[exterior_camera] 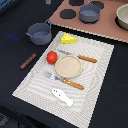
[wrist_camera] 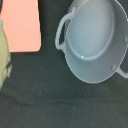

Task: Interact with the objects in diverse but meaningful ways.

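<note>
A grey two-handled pot point(exterior_camera: 39, 33) stands empty on the dark table left of the mat; the wrist view looks down into it point(wrist_camera: 95, 42). On the striped placemat point(exterior_camera: 95, 87) lie a yellow cheese wedge point(exterior_camera: 69, 39), a red tomato point(exterior_camera: 51, 57) and a white fish shape point(exterior_camera: 62, 97). A brown sausage stick point(exterior_camera: 28, 61) lies on the table off the mat's left side. A gripper finger shows at the wrist view's left edge.
A round wooden plate point(exterior_camera: 68, 66), a knife point(exterior_camera: 80, 57) and a fork point(exterior_camera: 67, 81) lie on the mat. A pink stove board point(exterior_camera: 107, 27) point(wrist_camera: 20, 25) carries a second grey pot point(exterior_camera: 90, 13). A beige bowl point(exterior_camera: 123, 17) stands at the far right. A blurred yellowish gripper finger is at the wrist view's edge.
</note>
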